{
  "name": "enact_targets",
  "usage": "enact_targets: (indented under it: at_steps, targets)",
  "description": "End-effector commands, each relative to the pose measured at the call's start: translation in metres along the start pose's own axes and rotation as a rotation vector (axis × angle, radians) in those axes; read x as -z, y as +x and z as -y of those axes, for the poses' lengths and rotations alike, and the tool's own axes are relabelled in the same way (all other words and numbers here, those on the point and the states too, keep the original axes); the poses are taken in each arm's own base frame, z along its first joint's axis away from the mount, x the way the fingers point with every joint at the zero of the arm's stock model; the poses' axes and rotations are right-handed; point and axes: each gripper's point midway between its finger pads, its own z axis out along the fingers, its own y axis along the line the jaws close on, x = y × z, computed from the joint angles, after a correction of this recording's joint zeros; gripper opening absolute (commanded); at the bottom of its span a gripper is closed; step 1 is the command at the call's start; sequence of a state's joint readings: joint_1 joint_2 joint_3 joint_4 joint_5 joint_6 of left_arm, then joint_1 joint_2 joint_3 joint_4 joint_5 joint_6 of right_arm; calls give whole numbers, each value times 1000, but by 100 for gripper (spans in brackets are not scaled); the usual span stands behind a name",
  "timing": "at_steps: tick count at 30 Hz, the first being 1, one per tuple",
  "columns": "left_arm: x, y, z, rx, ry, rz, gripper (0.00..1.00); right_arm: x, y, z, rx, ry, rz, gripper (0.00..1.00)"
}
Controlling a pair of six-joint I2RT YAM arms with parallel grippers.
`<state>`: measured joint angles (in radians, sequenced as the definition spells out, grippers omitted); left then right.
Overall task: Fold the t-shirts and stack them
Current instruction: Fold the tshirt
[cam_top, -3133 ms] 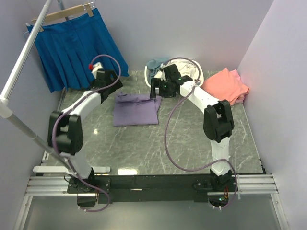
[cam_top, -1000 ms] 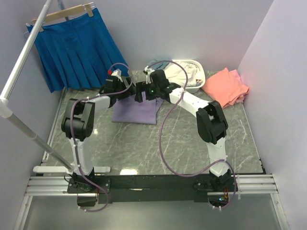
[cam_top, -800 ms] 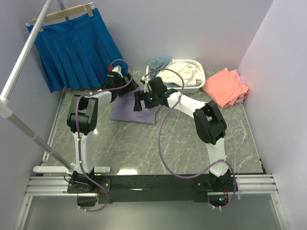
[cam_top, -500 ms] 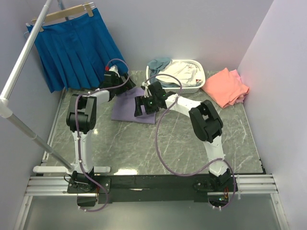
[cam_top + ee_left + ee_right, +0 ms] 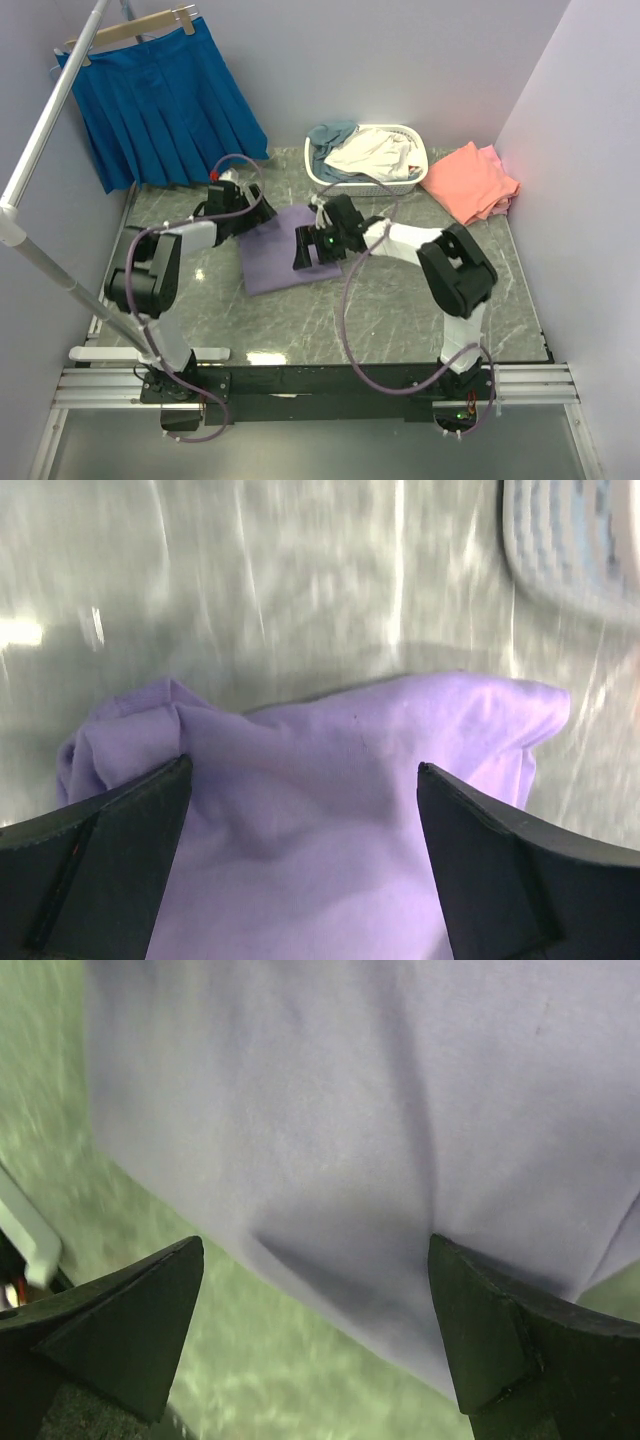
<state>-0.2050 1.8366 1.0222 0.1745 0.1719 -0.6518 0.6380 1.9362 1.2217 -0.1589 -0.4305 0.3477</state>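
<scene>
The purple tee lies folded in the middle of the surface, one corner bunched. The left gripper is over its far left edge, fingers wide apart. The right gripper is over its right side, also spread. Coral tees lie far right, beside the basket, which holds a cream tee and a grey-blue tee.

Lavender t-shirt cropped at right wrist view's edges, table blurred.
</scene>
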Motion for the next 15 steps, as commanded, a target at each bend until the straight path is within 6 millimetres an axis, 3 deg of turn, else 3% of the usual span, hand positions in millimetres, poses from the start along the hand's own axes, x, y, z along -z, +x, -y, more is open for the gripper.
enact_targets:
  at_steps: [1,2,5,6,8,9,11,12,15]
  targets:
    - [40,13,21,7,15,21,99,26,91,8,-63,110,-198,100]
    - [53,3,32,-4,35,60,99,32,88,5,-59,114,-174,100]
    - [77,-16,43,-40,26,123,99,62,53,-2,-21,151,-16,100]
    - [84,-25,47,-56,21,149,100,75,32,-4,-6,164,48,100]
    - [101,-36,51,-72,10,185,99,84,9,2,1,187,105,100]
    - [107,-42,55,-90,21,201,99,86,-11,7,8,186,142,100]
    - [119,-41,60,-94,38,202,99,74,-22,15,9,159,126,100]
    - [121,-36,59,-88,46,191,99,74,-42,11,21,145,151,100]
    - [128,-21,57,-70,68,171,99,58,-64,12,29,120,138,100]
